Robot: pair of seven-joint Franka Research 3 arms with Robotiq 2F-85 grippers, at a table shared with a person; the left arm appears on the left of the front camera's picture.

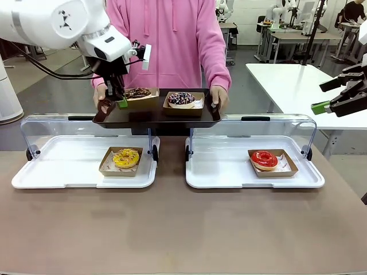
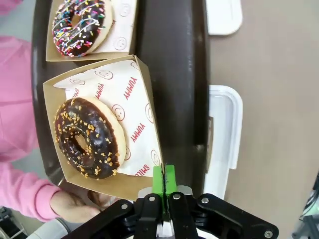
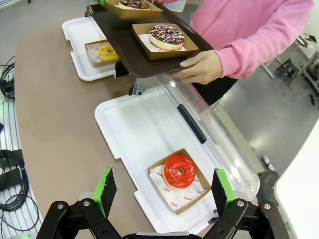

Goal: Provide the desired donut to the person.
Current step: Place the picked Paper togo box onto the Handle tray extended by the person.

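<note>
A: Print on the liner paper (image 2: pixel 130 94) under the chocolate nut donut (image 2: pixel 87 137) reads "YUMMY", with smiley faces.

B: Surface?

A: Brown table (image 1: pixel 172 229) with two white lidded trays: yellow donut (image 1: pixel 125 157) at 9 o'clock, red donut (image 1: pixel 264 159) at 3 o'clock. Behind: grey floor, white tables.

B: Grippers?

A: Left gripper (image 2: pixel 163 178) pinches shut on that donut's cardboard box (image 2: pixel 144 87), on the dark tray (image 1: pixel 157 116) the person (image 1: pixel 172 40) holds at 12 o'clock. Sprinkle donut (image 1: pixel 181 98) sits beside. Right gripper (image 3: pixel 163 191) is spread wide, empty. The person's head is cut off.
</note>
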